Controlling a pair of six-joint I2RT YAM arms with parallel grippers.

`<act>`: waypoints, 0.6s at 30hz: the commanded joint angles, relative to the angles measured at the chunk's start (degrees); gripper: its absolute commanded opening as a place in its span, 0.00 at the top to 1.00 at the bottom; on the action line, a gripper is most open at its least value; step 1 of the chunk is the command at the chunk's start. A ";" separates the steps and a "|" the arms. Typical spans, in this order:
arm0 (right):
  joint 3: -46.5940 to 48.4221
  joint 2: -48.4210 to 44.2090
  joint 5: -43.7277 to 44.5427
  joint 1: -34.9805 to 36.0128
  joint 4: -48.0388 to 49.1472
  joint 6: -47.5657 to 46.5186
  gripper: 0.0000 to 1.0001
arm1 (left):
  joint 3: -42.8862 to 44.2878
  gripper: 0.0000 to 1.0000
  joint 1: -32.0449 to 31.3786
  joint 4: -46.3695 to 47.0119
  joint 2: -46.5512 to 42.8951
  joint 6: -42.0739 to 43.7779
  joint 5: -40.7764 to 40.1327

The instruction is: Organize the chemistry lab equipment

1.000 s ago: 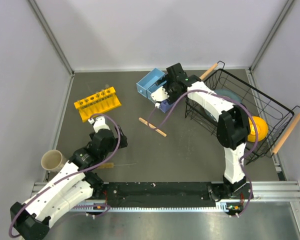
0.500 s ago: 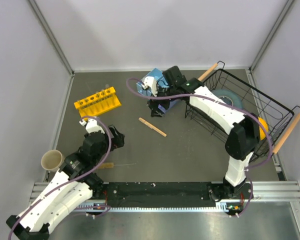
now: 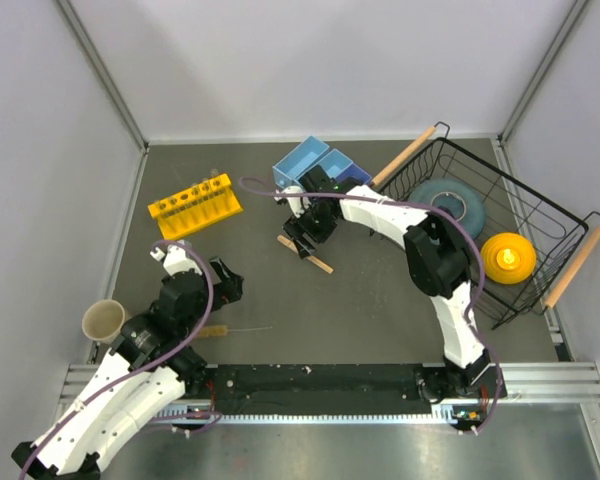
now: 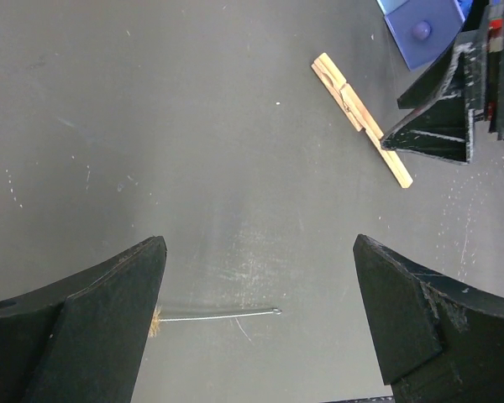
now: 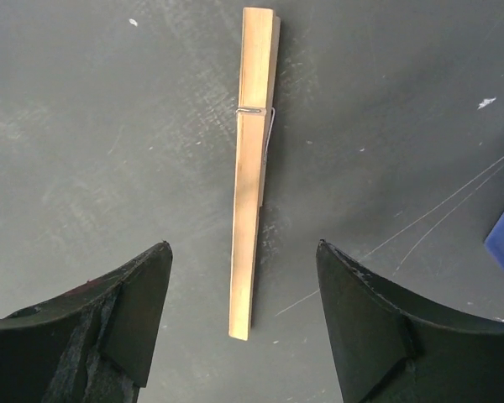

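Observation:
A short flat wooden stick [image 3: 306, 254] [image 5: 254, 168] lies on the dark table left of centre. My right gripper [image 3: 300, 238] [image 5: 244, 248] hangs over its near end, open, one finger on each side of the stick and neither touching it. The wire-handled tan bristle brush [image 3: 218, 330] lies near the front edge. In the left wrist view its wire handle [image 4: 218, 316] runs between the fingers of my left gripper [image 4: 259, 243] [image 3: 230, 285], which is open and empty above the table. The stick [image 4: 361, 117] shows ahead of it there.
A yellow tube rack [image 3: 194, 207] stands at the back left and a blue box [image 3: 315, 165] behind the stick. The black wire basket [image 3: 540, 215] at right holds a grey-blue plate [image 3: 445, 200] and a yellow bowl [image 3: 507, 257]. A tan cup [image 3: 105, 320] stands front left.
My right gripper has swung from the blue box down and left to over the wooden stick. The left arm has barely moved, still open.

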 commanded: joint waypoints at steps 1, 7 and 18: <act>3.39 1.75 6.78 2.92 1.72 0.85 0.32 | 0.87 0.01 0.13 0.49 0.20 -0.38 -0.88; 5.33 4.65 9.24 3.54 1.72 1.29 0.39 | 0.43 0.01 0.13 0.58 -0.49 -0.82 -0.96; 6.47 7.29 10.04 4.24 1.54 0.50 0.67 | 0.60 0.01 0.13 -0.30 -1.99 -0.99 -1.75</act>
